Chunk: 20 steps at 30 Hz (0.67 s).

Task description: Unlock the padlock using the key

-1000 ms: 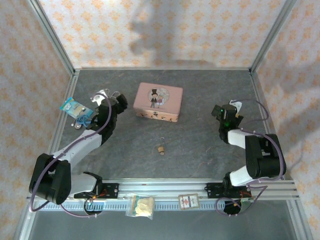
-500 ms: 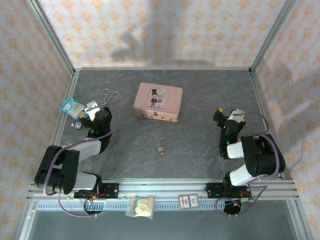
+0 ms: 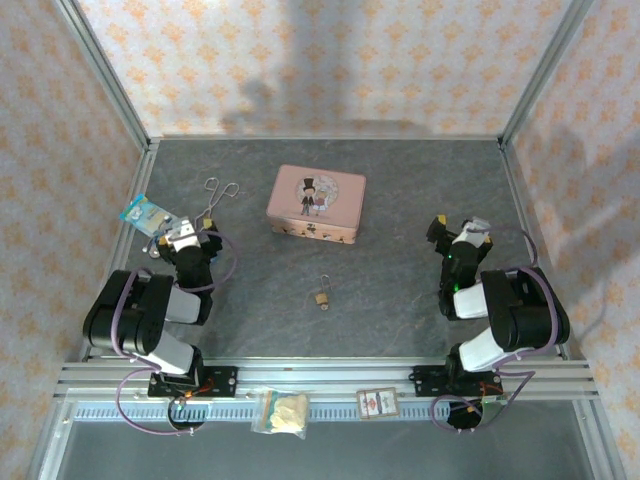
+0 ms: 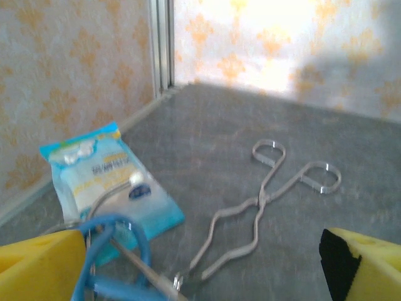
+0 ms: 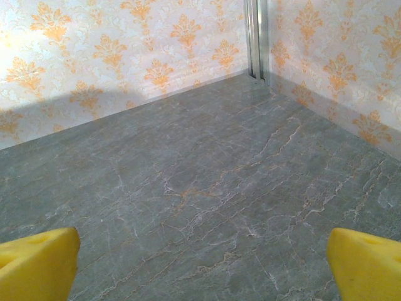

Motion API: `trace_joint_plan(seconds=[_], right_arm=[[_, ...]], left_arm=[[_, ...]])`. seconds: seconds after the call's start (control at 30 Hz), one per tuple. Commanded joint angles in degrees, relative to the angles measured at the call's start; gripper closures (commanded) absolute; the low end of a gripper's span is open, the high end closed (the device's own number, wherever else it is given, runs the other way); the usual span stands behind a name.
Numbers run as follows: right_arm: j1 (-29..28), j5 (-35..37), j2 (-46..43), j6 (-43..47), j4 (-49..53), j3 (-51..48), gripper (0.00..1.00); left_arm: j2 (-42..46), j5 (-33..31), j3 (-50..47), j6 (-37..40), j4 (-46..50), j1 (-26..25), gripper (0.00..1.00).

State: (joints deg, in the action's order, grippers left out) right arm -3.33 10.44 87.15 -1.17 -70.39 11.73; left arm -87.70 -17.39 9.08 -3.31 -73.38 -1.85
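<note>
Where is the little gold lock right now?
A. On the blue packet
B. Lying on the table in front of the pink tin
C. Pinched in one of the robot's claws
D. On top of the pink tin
B: the padlock lies flat on the grey table, apart from the pink tin and on its near side.

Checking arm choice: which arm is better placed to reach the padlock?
Probably right: left gripper and right gripper, both open, sit about equally far from the padlock, but tongs and a packet crowd the left.
</note>
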Motion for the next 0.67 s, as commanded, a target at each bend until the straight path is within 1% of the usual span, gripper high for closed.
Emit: trace_joint_plan(seconds=[0.0,0.07,0.13,0.2,0.27,0.33,0.43,0.63], right_arm=[[-0.10,0.29,-0.28,1.01,-2.54,0.19,0.00],[-0.09,0.29,-0.28,0.99,-2.48,0.23,0.00],[-0.09,0.31,-0.28,1.00,-2.48,0.24,0.00],[-0.09,0.29,-0.26,0.99,-2.51,0.28,0.00],[-0.09,0.29,-0.23,0.95,-2.56,0.19,0.00],[-0.09,0.29,-0.24,1.00,-2.63,0.16,0.00],[-0.08,0.20,-0.31,0.99,-2.48,0.23,0.00],[-0.09,-0.21,-0.35,1.08,-2.60,0.11,0.00]], left_arm=[[0.74,3.96,1.42,0.08,-3.74,0.22,0.04],[-0.84,4.07,1.68,1.10,-6.41,0.18,0.04],[-0.03,3.83,1.79,0.44,-4.48,0.18,0.04],[-0.65,3.68,1.39,0.78,-6.47,0.21,0.04],[-0.19,3.69,1.76,0.42,-5.08,0.20,0.04],[-0.56,3.80,1.55,0.71,-6.05,0.18,0.03],[-0.53,4.32,2.31,0.89,-4.42,0.18,0.03],[-0.45,4.40,2.34,0.82,-4.34,0.19,0.01]])
